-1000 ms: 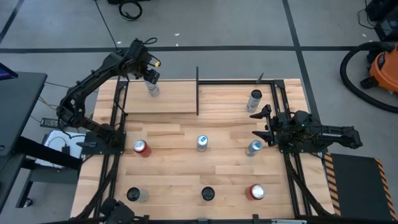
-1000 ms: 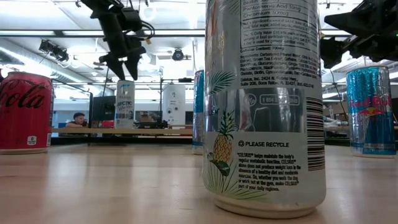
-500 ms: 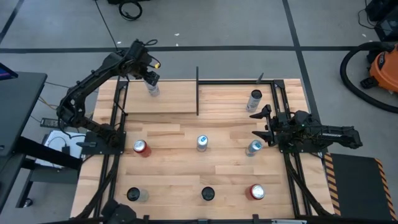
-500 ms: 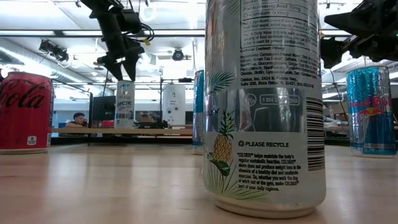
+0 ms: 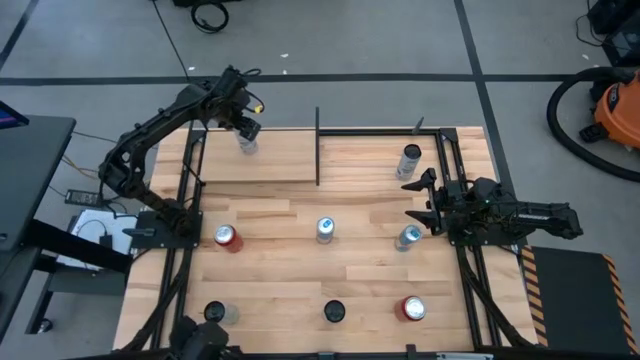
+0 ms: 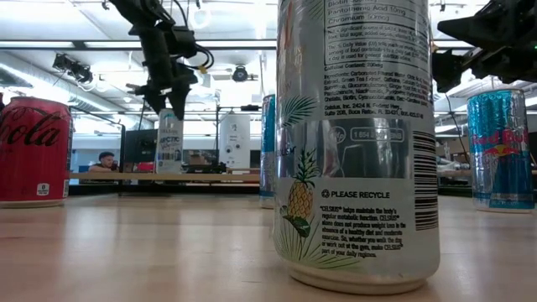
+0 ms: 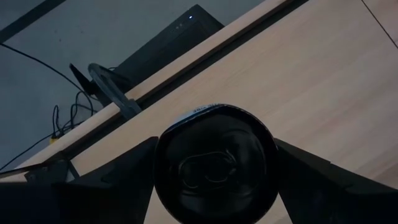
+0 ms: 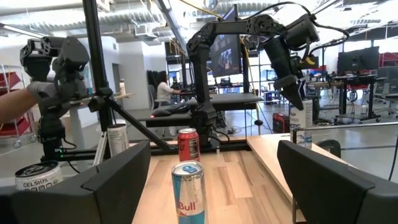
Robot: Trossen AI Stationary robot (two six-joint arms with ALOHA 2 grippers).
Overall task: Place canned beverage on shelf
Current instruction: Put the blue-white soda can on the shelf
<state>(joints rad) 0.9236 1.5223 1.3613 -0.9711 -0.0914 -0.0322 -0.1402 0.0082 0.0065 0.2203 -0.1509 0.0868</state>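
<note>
Canned beverage [image 5: 246, 146] stands upright on the shelf [image 5: 270, 160], near its middle.
Nearest in the low view, a Celsius can [image 6: 357, 143] fills the foreground. The right gripper [image 5: 421, 199] hovers over the table's right side, fingers spread wide and empty, a blue can [image 5: 408, 237] just beside it. Farther back, the left gripper [image 5: 244, 123] hangs above the canned beverage, fingers apart on either side of its top.

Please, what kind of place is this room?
Probably a robotics lab: two arms mounted at a wooden table, exposed ceiling ducts, a camera tripod, and a person working at desks behind.
</note>
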